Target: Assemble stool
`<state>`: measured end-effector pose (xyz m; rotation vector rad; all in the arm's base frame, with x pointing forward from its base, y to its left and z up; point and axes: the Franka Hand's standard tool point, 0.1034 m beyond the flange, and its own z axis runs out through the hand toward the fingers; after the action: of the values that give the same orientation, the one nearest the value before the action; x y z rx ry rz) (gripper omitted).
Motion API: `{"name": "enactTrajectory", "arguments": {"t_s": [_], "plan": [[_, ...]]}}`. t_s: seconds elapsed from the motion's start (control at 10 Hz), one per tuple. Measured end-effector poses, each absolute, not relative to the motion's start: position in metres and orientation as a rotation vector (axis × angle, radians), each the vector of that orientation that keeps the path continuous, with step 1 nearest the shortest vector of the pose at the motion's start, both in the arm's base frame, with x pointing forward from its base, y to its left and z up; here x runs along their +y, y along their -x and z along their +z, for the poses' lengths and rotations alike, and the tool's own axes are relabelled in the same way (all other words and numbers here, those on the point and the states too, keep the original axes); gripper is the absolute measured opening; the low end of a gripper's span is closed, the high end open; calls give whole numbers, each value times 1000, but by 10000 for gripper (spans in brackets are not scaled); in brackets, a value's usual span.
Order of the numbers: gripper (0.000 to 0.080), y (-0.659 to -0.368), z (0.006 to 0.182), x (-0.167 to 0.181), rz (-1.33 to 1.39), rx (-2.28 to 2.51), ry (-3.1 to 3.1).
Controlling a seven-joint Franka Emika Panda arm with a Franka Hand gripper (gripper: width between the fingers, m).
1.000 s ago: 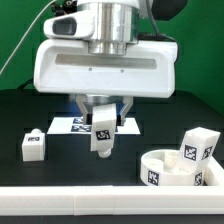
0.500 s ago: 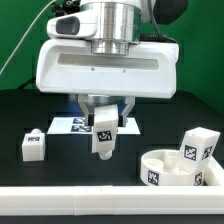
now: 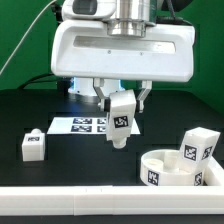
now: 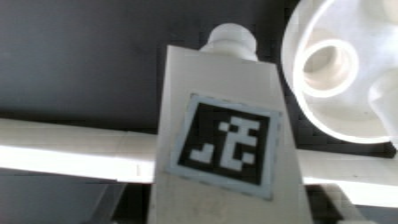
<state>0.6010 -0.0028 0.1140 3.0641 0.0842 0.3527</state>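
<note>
My gripper (image 3: 121,100) is shut on a white tagged stool leg (image 3: 121,121) and holds it in the air above the black table, in front of the marker board (image 3: 75,125). In the wrist view the leg (image 4: 222,130) fills the middle, with its round peg pointing away and the tag facing the camera. The round ring-like seat (image 3: 172,168) lies at the exterior view's lower right, and its holed inner face shows in the wrist view (image 4: 347,70). A second leg (image 3: 199,147) leans at the seat's far side. A third leg (image 3: 33,144) lies at the exterior view's left.
A long white border rail (image 3: 70,205) runs along the front edge of the table and shows as a pale band in the wrist view (image 4: 71,145). A green backdrop stands behind the table.
The arm has moved toward the exterior view's right with the leg in its grip, and a little upward. The seat and the other two legs have not moved.
</note>
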Motion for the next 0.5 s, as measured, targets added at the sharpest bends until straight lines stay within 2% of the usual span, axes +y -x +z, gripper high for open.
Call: {"name": "enactTrajectory", "arguments": {"t_s": [0.1,0.3,0.4,0.5], "plan": [[327,-604,116,-3,402,84,-3055],[327,-607,115,2,667,154,-2976],[327,-603,111,10,650,233,-2967],[327,-608,115,18,661,287,-2956]]}}
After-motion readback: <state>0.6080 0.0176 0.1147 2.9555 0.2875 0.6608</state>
